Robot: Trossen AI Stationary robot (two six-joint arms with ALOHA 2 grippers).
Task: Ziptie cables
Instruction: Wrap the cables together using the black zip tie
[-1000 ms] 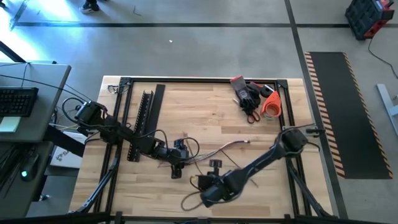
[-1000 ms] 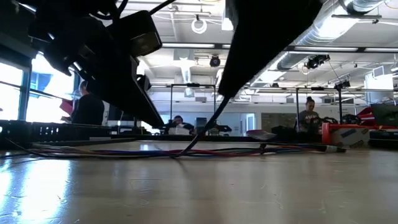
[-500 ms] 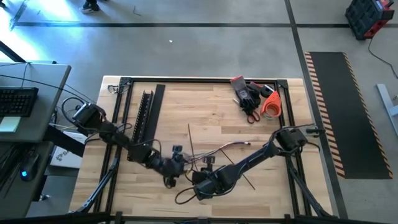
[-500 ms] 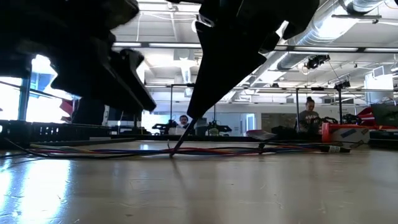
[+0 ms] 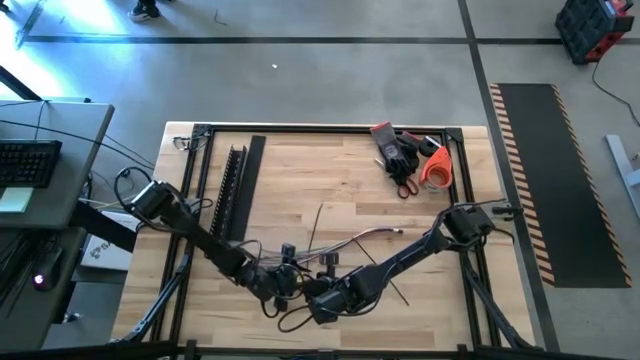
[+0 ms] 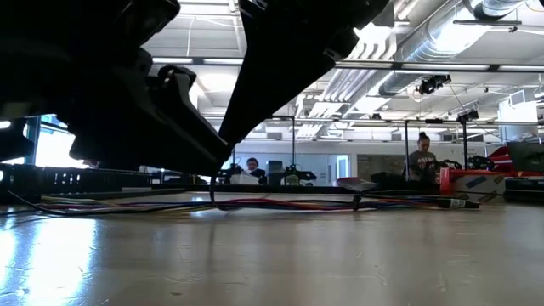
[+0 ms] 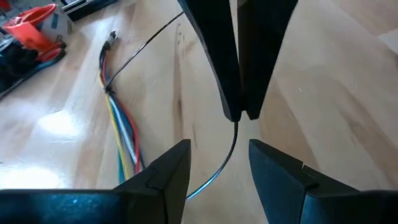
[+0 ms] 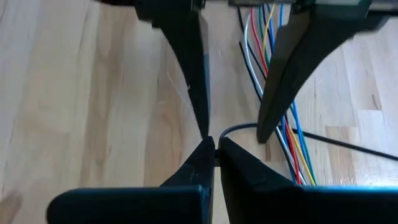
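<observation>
Left end effector [image 5: 283,292] now closer to right end effector [image 5: 312,296], over cables [image 7: 119,124].

Left gripper [image 7: 217,165]: fingers apart, over the wooden table [image 7: 323,81]
Right gripper [image 7: 241,115]: tips pinched on a thin black strand [image 7: 227,152]
Cables [image 7: 118,124]: coloured bunch lying on the table beside

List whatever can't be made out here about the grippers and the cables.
- Wrist views: the black strand pinched in the right gripper is too thin to tell zip tie from wire; the cables run off the picture's edge.
- High view: the arms hide where the open left gripper meets the right one.
- Low view: both arms are dark masses up front; which is which cannot be told.
</observation>
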